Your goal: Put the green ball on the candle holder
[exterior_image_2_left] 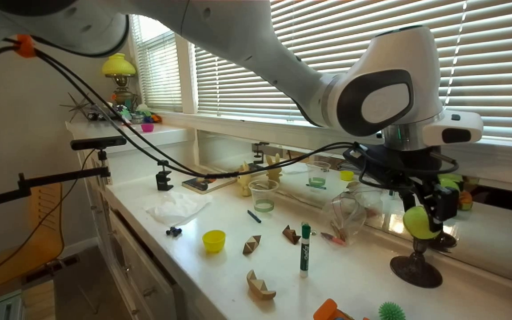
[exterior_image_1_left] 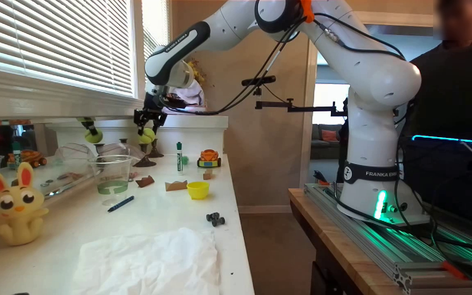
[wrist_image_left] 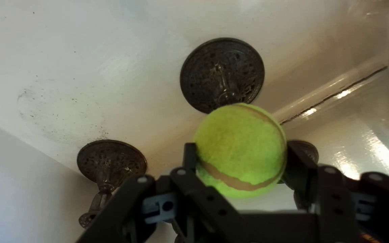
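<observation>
Closest to me, a crumpled white sheet [exterior_image_1_left: 150, 262] lies on the white counter [exterior_image_1_left: 232, 262], with a yellow rabbit figure [exterior_image_1_left: 19, 211] off to its left. Past them sit a small black wheeled toy [exterior_image_1_left: 215, 219], a blue pen [exterior_image_1_left: 121, 203], a yellow cup [exterior_image_1_left: 198, 191] and a clear plastic cup [exterior_image_1_left: 112, 187]. Farther along, a green-capped marker [exterior_image_1_left: 179, 159] stands upright near an orange toy car [exterior_image_1_left: 209, 159]. Toward the far end, the gripper [exterior_image_1_left: 147, 132] has its jaws closed around the green ball [exterior_image_1_left: 148, 137], right at the top of the candle holder [exterior_image_1_left: 144, 163]; whether ball and stand touch, I can't tell. Just behind rises another dark stand [exterior_image_1_left: 155, 154].
</observation>
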